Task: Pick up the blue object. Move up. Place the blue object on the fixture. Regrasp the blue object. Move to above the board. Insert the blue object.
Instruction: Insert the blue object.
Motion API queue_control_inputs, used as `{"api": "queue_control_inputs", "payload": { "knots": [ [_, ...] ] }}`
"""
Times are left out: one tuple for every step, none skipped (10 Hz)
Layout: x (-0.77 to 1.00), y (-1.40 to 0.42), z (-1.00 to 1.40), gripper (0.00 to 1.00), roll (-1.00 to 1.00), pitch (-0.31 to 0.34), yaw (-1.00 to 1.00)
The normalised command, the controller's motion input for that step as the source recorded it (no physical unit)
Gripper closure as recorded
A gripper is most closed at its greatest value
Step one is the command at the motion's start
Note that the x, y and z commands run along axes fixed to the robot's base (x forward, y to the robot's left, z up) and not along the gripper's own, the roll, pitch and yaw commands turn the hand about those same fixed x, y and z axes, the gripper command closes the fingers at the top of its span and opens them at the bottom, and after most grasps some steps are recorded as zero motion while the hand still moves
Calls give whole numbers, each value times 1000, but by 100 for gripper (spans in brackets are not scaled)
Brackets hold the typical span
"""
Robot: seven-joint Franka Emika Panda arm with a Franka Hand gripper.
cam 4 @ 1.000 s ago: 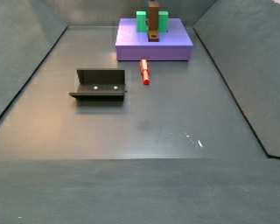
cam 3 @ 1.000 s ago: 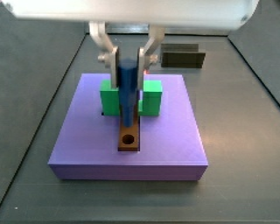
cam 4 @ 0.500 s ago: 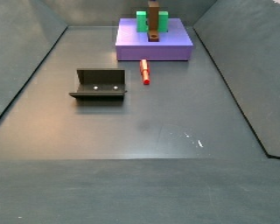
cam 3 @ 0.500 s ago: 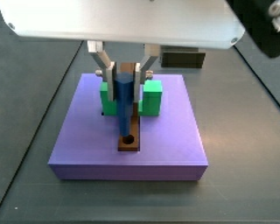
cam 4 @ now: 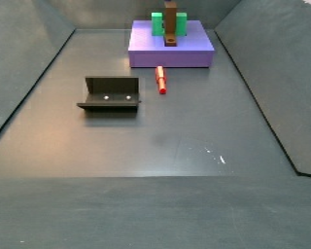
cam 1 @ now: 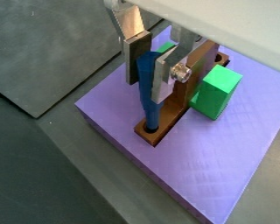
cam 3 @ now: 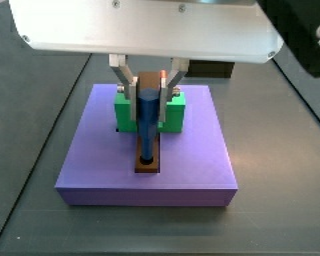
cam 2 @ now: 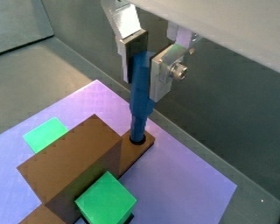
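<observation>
My gripper (cam 3: 148, 92) hangs over the lavender board (cam 3: 103, 165), shut on the slim blue peg (cam 3: 149, 125). The peg stands upright, its lower tip at the round hole in the brown bar (cam 3: 149, 166). Both wrist views show the fingers pressing either side of the peg (cam 1: 147, 87) (cam 2: 139, 101), with the tip in the hole of the bar (cam 2: 73, 157). Two green blocks (cam 3: 125, 112) (cam 3: 176, 110) flank the bar. The dark fixture (cam 4: 109, 94) stands on the floor, away from the board (cam 4: 185, 56). The gripper does not show in that side view.
A red peg (cam 4: 162, 80) lies on the grey floor just in front of the board. Dark walls enclose the floor on all sides. The fixture also shows behind the board (cam 3: 210, 68).
My gripper has moved straight down with the blue peg. The peg's tip, earlier above the bar, now reaches the hole.
</observation>
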Motion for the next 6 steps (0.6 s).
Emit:
{"api": "queue_control_inputs", "payload": {
  "knots": [
    [0, -51, -120, 100, -33, -14, 0],
    [0, -57, -149, 100, -21, -20, 0],
    [0, -57, -191, 100, -11, -23, 0],
    [86, -89, -254, 100, -24, -46, 0],
    [217, 0, -397, 100, -31, -10, 0],
    [231, 97, -494, 100, 0, 0, 0]
  ]
}}
